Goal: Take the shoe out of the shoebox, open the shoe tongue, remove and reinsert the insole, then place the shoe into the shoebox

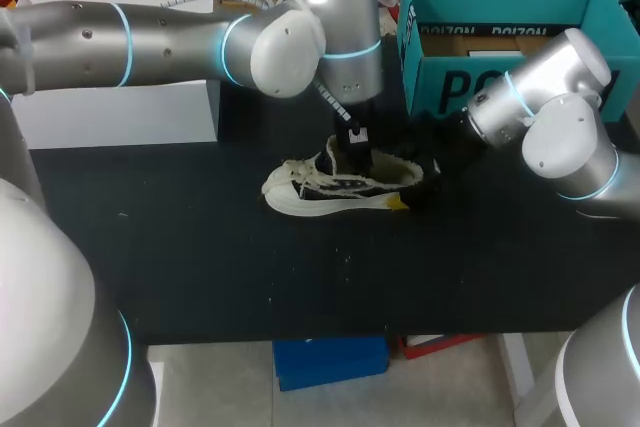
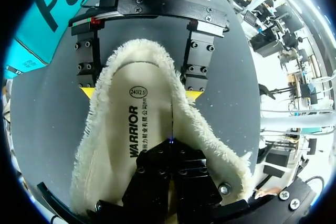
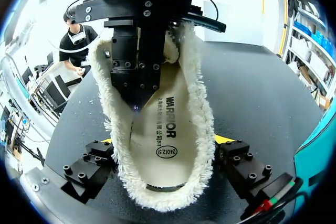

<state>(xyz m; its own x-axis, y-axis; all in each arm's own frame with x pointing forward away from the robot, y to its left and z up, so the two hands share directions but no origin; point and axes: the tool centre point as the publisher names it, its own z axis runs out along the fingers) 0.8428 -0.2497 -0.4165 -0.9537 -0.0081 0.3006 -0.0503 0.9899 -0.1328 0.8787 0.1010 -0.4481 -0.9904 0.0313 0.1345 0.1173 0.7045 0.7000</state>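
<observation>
A white shoe with a fleece lining lies on its sole mid-table, toe to the left. My left gripper reaches down into its opening. In the left wrist view that gripper is shut, its tips resting on the printed insole near the insole's edge. My right gripper is at the heel. Its yellow-tipped fingers stand wide on either side of the heel, below the fleece collar. The insole lies flat inside. The teal shoebox stands at the back right.
A white box stands at the back left of the black table. My right arm's elbow sits just in front of the shoebox.
</observation>
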